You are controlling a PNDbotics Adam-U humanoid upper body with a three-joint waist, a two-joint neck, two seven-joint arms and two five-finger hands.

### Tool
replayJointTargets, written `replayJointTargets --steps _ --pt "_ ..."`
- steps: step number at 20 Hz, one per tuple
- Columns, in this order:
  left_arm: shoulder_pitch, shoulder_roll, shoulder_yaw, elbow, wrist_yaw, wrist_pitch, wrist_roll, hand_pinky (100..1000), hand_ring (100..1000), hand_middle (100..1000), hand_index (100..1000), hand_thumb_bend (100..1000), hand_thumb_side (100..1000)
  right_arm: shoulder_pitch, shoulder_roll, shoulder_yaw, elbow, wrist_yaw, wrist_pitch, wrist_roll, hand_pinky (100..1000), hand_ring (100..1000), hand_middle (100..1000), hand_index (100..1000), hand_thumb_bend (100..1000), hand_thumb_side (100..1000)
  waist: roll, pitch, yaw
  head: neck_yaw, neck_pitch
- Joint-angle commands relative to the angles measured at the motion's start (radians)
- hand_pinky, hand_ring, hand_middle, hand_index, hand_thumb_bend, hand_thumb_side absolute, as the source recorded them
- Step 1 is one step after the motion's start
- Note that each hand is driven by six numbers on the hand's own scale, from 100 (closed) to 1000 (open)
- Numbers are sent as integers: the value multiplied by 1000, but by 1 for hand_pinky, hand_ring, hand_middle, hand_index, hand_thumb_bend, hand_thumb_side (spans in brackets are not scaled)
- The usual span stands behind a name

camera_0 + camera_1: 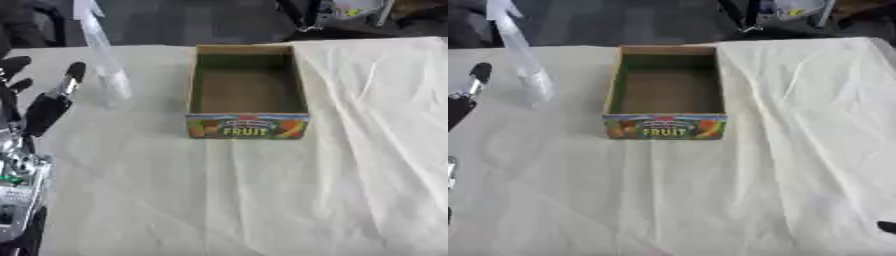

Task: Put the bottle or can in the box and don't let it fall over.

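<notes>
A tall clear bottle (108, 70) with a white top stands upright on the white cloth, left of the box. The cardboard box (248, 131), open at the top with a colourful "FRUIT" label on its near wall, sits at the table's middle and has nothing in it. My left hand (45, 111) is at the left edge with its fingers straight and spread. It is just left of the bottle and does not touch it. Only a dark tip of my right hand (887, 227) shows at the lower right corner of the right eye view.
The white cloth (350, 165) covers the table and has creases on the right side. Beyond the far edge are a dark floor and some equipment (350, 12) at the upper right.
</notes>
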Motion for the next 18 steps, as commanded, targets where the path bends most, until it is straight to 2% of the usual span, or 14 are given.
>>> replayJointTargets --steps 1,6,7,10,18 --pt "-45 83 10 70 18 6 33 790 854 661 890 774 305 0 -8 2 -23 6 -2 5 789 1000 1000 1000 100 470 2 -15 -3 -7 -14" --pt "-130 166 -5 246 89 -13 69 793 858 656 889 783 294 0 -9 6 -23 6 1 9 789 1000 1000 1000 100 470 3 -16 -13 -15 -21" --pt "-145 179 -11 277 105 -22 71 794 827 656 889 786 298 0 -8 7 -23 6 1 10 789 1000 1000 1000 100 470 4 -16 -16 -16 -22" --pt "-188 214 -28 358 150 -57 64 795 811 656 890 789 299 1 -8 8 -23 7 1 12 789 1000 1000 1000 100 470 4 -16 -22 -18 -24" --pt "-286 266 -70 475 214 -126 20 796 808 657 891 786 302 -2 -9 13 -23 5 6 18 789 1000 1000 1000 100 470 6 -15 -33 -24 -29"
